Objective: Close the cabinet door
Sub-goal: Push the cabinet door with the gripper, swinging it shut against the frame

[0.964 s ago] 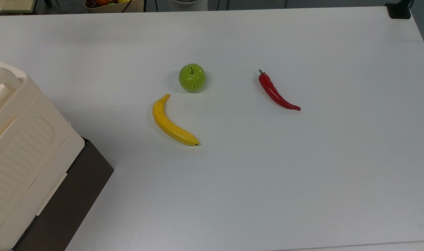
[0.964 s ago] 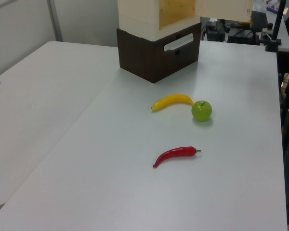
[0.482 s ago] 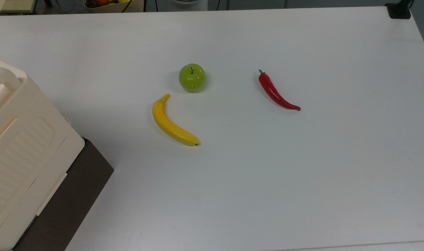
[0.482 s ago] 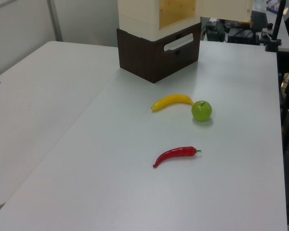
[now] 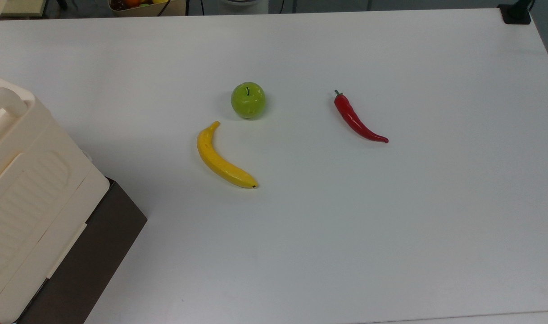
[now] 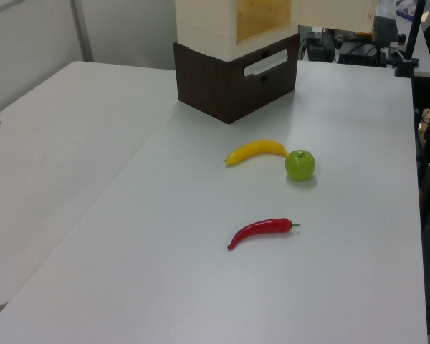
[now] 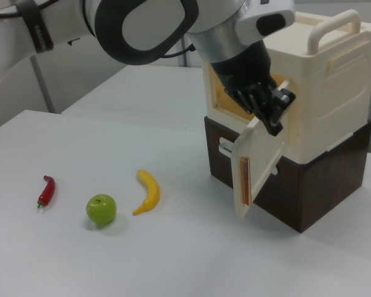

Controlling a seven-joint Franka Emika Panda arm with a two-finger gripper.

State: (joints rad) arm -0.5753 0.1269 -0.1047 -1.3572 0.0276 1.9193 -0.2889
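Note:
The cream cabinet (image 7: pixel 324 86) with a ribbed side stands on a dark brown base (image 7: pixel 303 189). Its door (image 7: pixel 260 158) hangs open, swung out toward the table, and the yellowish inside (image 7: pixel 226 96) shows behind it. My gripper (image 7: pixel 273 111) is at the door's upper edge, toward the hinge side, with the arm reaching in from the right view's upper left. In the left view the cabinet (image 6: pixel 204 18) is at the top edge and the open door (image 6: pixel 335 14) sticks out to the left view's right. The top view has the cabinet (image 5: pixel 30 193) at the top view's left.
On the white table (image 5: pixel 391 225) lie a banana (image 5: pixel 219 159), a green apple (image 5: pixel 248 100) and a red chili (image 5: pixel 355 119), all well away from the cabinet. The dark brown base (image 6: pixel 233 82) has a pale handle (image 6: pixel 265 63) on its front.

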